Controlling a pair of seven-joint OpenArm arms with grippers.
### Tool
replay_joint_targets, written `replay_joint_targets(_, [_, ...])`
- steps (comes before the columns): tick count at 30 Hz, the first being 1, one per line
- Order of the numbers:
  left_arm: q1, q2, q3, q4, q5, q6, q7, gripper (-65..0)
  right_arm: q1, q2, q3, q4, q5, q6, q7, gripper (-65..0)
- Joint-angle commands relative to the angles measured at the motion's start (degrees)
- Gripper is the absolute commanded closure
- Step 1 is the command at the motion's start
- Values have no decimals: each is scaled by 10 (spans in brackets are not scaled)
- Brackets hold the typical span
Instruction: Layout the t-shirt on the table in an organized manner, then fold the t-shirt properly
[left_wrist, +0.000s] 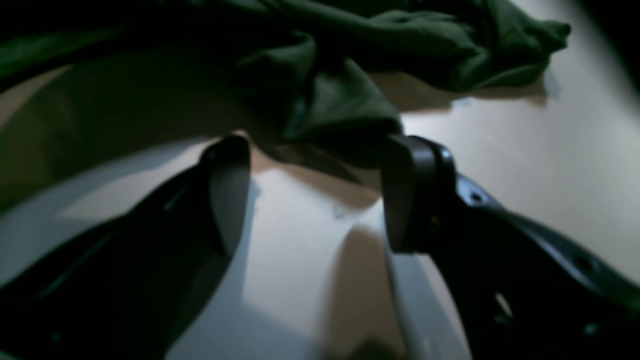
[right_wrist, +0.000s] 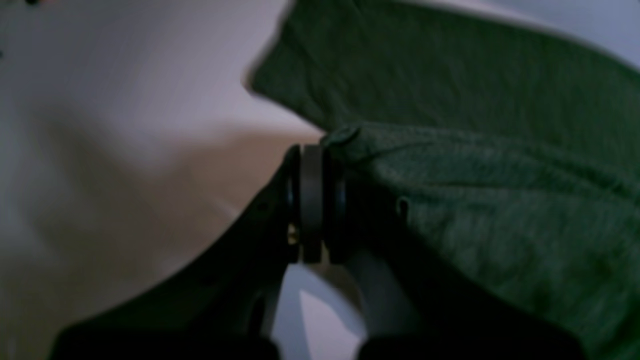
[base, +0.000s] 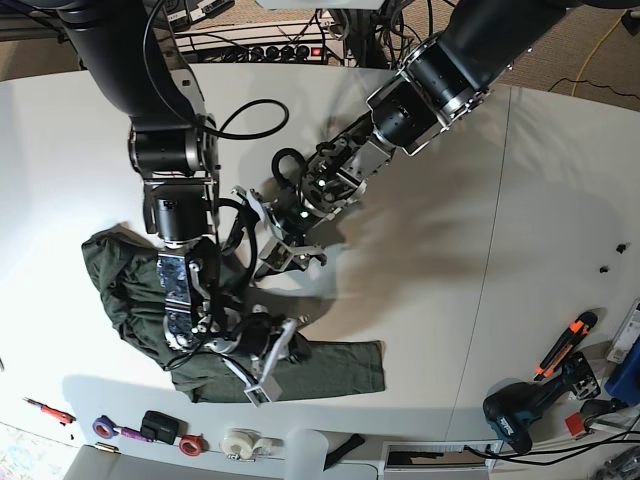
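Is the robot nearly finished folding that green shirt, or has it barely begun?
Barely begun. Nothing looks done yet: the t-shirt lies crumpled on the table, one strip stretched out to the side. In hand: the right gripper is shut on a fold of the cloth, while the left gripper hangs open just short of it, gripping nothing. Left to do: spread the shirt flat, then all the folding.

We see a power strip (base: 268, 50) and tangled cables (base: 300, 25) beyond the far edge, brown floor (base: 590, 40) at upper right, and tape rolls (base: 240, 443) nearest us.
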Motion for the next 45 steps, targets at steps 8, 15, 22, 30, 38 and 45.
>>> replay_joint_targets(8, [-16,6,-2,8,1,-5,-11,-406,33,-27,1,10,-9,3,44,0])
replay_joint_targets(15, [-17,2,-2,8,2,43,18,-152,29,-29,1,10,-19,3,54,0])
replay_joint_targets(22, [-17,-4,-2,8,21,96,19,0,30,-29,1,10,-19,3,60,0])
replay_joint_targets(30, [-17,-11,-2,8,42,96,34,0,30,-29,1,10,-19,3,68,0])
replay_joint_targets(38, [-17,-10,-2,8,42,95,39,0,29,-29,1,10,-20,3,70,0])
replay_joint_targets(45, [-17,-11,-2,8,42,95,40,0,30,-29,1,10,-20,3,70,0])
